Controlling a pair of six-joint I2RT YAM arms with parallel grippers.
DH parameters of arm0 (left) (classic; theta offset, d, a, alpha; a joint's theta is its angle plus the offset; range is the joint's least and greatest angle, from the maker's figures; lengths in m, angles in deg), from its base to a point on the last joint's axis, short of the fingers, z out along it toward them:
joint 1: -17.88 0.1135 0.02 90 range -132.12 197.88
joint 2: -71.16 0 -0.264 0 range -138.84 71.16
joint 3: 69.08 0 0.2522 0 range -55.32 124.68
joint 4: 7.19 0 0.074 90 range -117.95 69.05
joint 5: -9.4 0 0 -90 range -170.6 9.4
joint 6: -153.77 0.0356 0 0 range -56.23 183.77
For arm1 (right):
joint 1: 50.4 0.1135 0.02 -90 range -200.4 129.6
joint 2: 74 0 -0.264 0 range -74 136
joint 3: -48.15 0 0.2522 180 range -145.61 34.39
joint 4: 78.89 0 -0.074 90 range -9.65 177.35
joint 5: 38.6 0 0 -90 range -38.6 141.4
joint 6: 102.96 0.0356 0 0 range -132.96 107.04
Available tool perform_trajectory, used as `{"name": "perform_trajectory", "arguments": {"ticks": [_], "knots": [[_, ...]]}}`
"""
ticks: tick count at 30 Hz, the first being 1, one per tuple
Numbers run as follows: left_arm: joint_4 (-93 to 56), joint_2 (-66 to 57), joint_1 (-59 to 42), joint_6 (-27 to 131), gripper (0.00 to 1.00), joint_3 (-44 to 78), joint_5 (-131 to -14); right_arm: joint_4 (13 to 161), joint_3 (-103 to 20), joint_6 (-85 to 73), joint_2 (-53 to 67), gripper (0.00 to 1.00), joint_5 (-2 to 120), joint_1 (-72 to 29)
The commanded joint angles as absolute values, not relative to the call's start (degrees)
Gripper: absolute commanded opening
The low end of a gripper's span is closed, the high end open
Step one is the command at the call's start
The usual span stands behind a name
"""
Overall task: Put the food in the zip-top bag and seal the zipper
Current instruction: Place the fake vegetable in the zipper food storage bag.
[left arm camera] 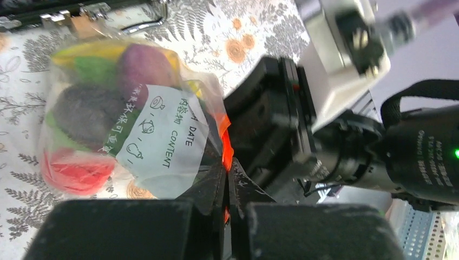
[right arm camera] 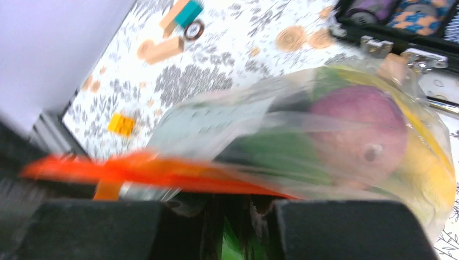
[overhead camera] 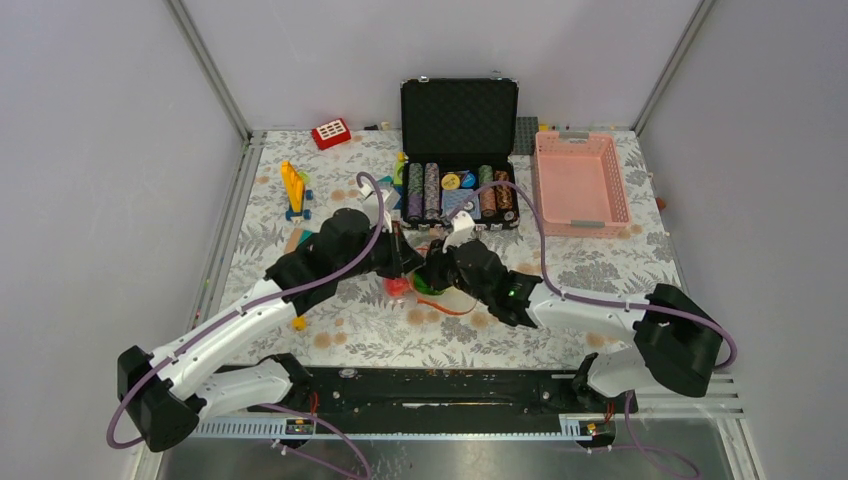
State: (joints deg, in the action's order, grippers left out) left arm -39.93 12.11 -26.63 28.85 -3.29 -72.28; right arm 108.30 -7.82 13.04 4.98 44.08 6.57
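Left gripper [left arm camera: 226,190] jaws pinch the zipper [left arm camera: 226,149]; right gripper [right arm camera: 238,211] jaws narrow, grip unclear.

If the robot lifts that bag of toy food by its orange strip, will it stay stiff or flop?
Probably flop: the zip-top bag is thin, wrinkled clear plastic. Held by its zipper, it would likely sag low, since the toy food bulges it out. The round purple ball may shift inside.

You see the clear floppy plastic zip-top bag [left arm camera: 162,135] bulging, white label facing you. Inside: purple toy ball [left arm camera: 143,65] at 12 o'clock, yellow toy banana [left arm camera: 92,53] at 11, red round toy fruit [left arm camera: 73,173] at 7. Thin orange-red plastic zipper strip [left arm camera: 226,149] runs along the bag's 3 o'clock edge.
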Motion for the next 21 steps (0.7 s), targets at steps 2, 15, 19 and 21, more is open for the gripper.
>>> {"name": "perform_trajectory", "arguments": {"ticks": [2,15,19,21], "knots": [[-36.64,14.97,-28.28,27.33,0.0,-0.68,-64.87,113.4,-3.3,23.12,6.98,0.18,23.89,6.11],[-33.27,14.59,-28.33,21.81,0.0,-2.04,-68.93,107.54,-4.42,29.08,9.01,0.21,23.76,7.19],[-33.82,12.74,-28.32,21.44,0.0,-1.97,-71.91,107.2,-5.24,23.36,3.3,0.32,31.26,7.25],[-33.52,11.97,-28.27,21.33,0.0,-1.97,-72.26,107.0,-5.31,21.32,0.13,0.4,35.46,7.25]]}}
